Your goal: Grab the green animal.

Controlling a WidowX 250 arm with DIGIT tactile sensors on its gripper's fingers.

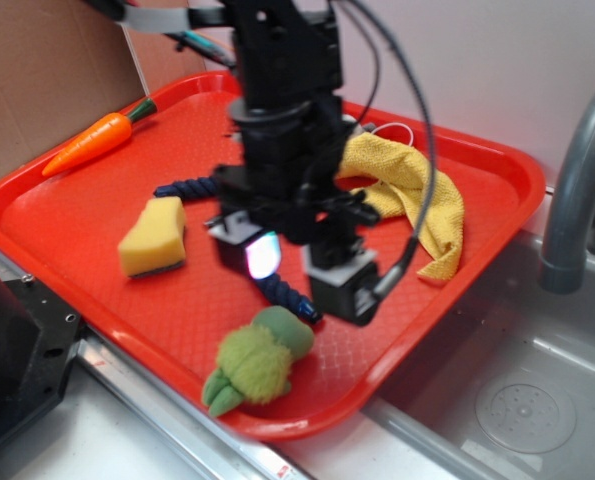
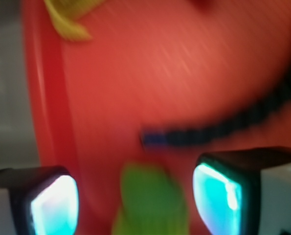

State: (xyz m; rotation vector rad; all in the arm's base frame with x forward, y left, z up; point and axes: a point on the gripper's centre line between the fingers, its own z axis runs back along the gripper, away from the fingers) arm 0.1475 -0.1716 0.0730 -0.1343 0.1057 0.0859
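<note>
The green animal (image 1: pixel 256 360) is a fuzzy lime plush with olive ends, lying near the front edge of the red tray (image 1: pixel 77 215). My gripper (image 1: pixel 295 266) hangs open just above and behind it, apart from it. In the blurred wrist view the green animal (image 2: pixel 150 200) shows low in the gap between the two glowing fingers (image 2: pixel 55 205), and the gripper (image 2: pixel 135 203) holds nothing.
A yellow sponge (image 1: pixel 154 236), a toy carrot (image 1: pixel 92 141), a yellow cloth (image 1: pixel 412 190) and a dark blue ridged cord (image 1: pixel 282 292) share the tray. A grey faucet (image 1: pixel 577 180) and the sink basin (image 1: pixel 517 390) are at right. A black block (image 1: pixel 17 350) sits front left.
</note>
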